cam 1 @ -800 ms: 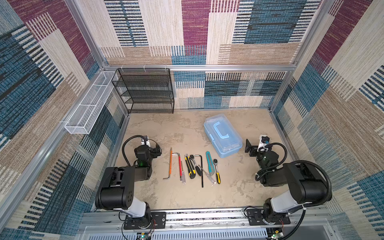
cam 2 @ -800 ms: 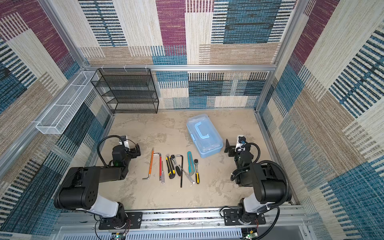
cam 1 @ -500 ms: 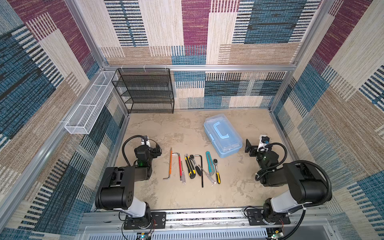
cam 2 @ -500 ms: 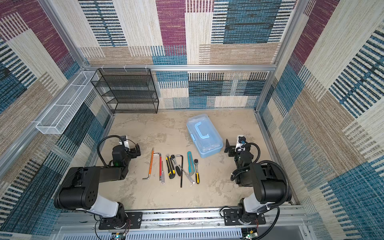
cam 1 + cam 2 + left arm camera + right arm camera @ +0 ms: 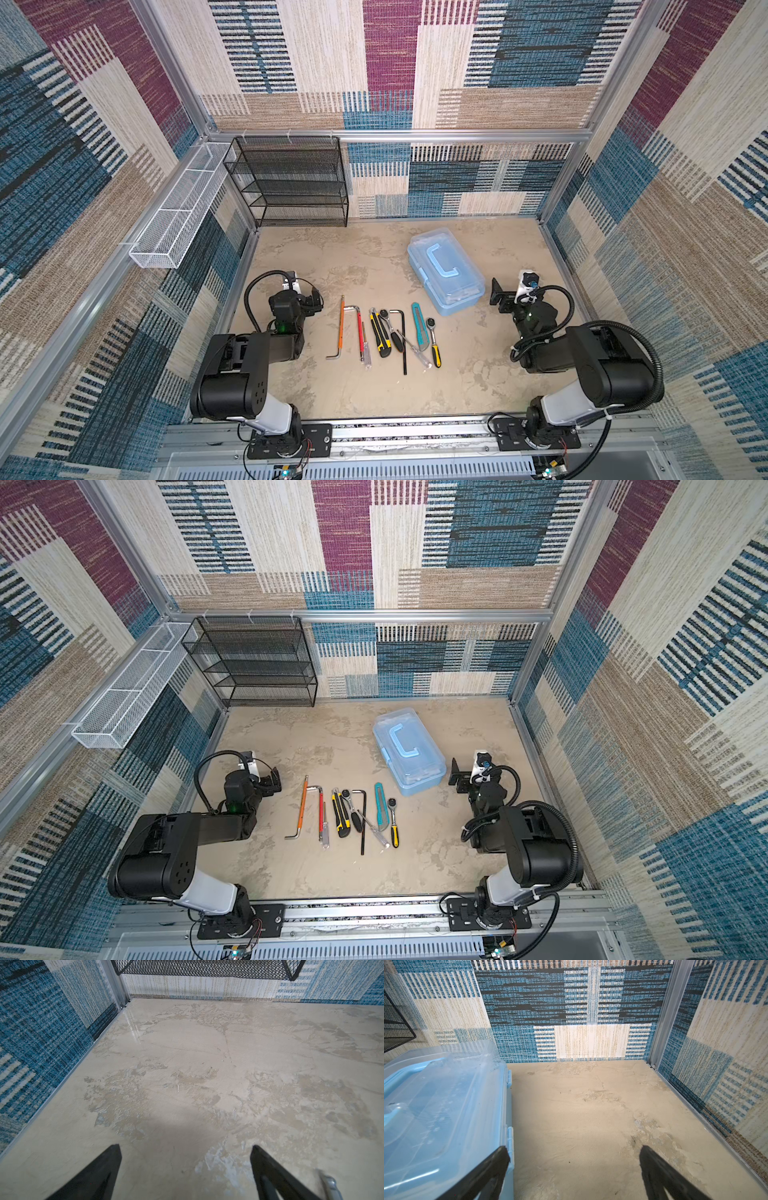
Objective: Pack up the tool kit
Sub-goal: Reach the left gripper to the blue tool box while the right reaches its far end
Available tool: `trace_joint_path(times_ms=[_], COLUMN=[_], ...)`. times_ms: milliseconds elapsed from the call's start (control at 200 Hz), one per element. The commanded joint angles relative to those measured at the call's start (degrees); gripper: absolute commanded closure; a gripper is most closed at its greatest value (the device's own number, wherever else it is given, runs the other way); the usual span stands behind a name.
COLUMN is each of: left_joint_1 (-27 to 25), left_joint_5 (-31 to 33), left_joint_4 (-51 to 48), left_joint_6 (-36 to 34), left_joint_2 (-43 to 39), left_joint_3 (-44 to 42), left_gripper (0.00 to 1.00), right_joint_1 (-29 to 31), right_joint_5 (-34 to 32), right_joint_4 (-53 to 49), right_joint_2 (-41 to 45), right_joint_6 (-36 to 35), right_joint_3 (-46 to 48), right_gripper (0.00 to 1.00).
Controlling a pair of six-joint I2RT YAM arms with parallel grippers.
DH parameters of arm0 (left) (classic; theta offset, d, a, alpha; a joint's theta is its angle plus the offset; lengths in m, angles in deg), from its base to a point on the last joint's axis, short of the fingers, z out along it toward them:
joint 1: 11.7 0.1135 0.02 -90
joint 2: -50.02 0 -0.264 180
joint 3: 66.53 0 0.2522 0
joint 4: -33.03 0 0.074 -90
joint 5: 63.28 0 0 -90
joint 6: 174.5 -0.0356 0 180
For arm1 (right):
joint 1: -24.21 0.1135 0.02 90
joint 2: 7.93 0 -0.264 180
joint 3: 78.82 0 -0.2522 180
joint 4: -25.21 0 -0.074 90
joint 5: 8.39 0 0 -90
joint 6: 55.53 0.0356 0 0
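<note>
While both hands stand wide open and empty, nothing is packed yet. The left hand (image 5: 311, 300) sits low at centre-left in both top views. The right hand (image 5: 500, 297) sits at centre-right, just beside the case (image 5: 446, 270).

Risks, as judged:
- The lid (image 5: 446, 1093) is shut, so no tool goes in until it opens. The case looks light and may slide or tip if one hand pries at the clasp (image 5: 422, 274) unbraced.
- The tools (image 5: 386, 334) lie flat and close together on the tabletop (image 5: 332, 257), lower centre of frame. A ratchet (image 5: 388, 320), a screwdriver (image 5: 413, 351) and a black hex key (image 5: 403, 345) cross each other, so lifting one likely drags the others.
- The thin shafts give the fingertips little to pinch against the hard surface.

Case: pale blue, clear lid, blue handle (image 5: 444, 261) lying flat on top. It sits right of centre, skewed to the tool row. Contents cannot be made out.
</note>
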Motion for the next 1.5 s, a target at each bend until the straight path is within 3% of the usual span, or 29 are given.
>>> trace_joint_path(times_ms=[0,170,331,471,621,761,891,1017,1197,1492], left_joint_1=[0.08,0.08,0.07,0.03,-1.36,-7.03,-14.6,-20.53,-26.2,-32.69], left_joint_5=[-0.62,-0.11,3.57,2.98,-1.73,-3.21,-1.97,-2.34,-3.8,-5.74], left_joint_4=[2.82,1.13,-12.27,-23.59,-28.81,-29.06,-31.32,-32.78,-33.99,-38.84], left_joint_6=[0.12,0.33,1.71,7.11,12.39,13.68,12.04,10.75,9.52,7.44], left_joint_2=[0.04,-2.05,-11.26,-17.94,-21.88,-22.36,-19.35,-15.22,-11.16,-6.35], left_joint_3=[0.35,0.62,3.71,6.85,8.44,8.78,11.6,14.49,16.84,20.38], left_gripper=[0.0,0.0,0.01,0.11,0.2,0.24,0.24,0.25,0.25,0.26], right_joint_1=[0.03,0.01,0.05,0.02,0.05,0.1,0.59,3.6,9.3,12.29], right_joint_5=[0.47,-0.48,-3.2,-3.6,3.75,12.01,17.7,17.67,14.32,13.74], right_joint_4=[2.04,-0.47,-19.75,-26.12,-35.55,-41.54,-47.05,-52.98,-62.25,-71.76], right_joint_2=[0.14,1.46,7.81,13.94,18.22,19.28,17.19,13.02,3.74,-6.39], right_joint_6=[-0.08,0.42,0.21,1.11,1.1,1.33,0.56,-2.21,-6.57,-11.22], right_joint_3=[-0.3,-1.25,-8.51,-9.66,-14.25,-18.85,-24.22,-30.28,-40.77,-51.88], right_gripper=[0.0,0.0,0.0,0.0,0.0,0.0,0.0,0.0,0.0,0.0])
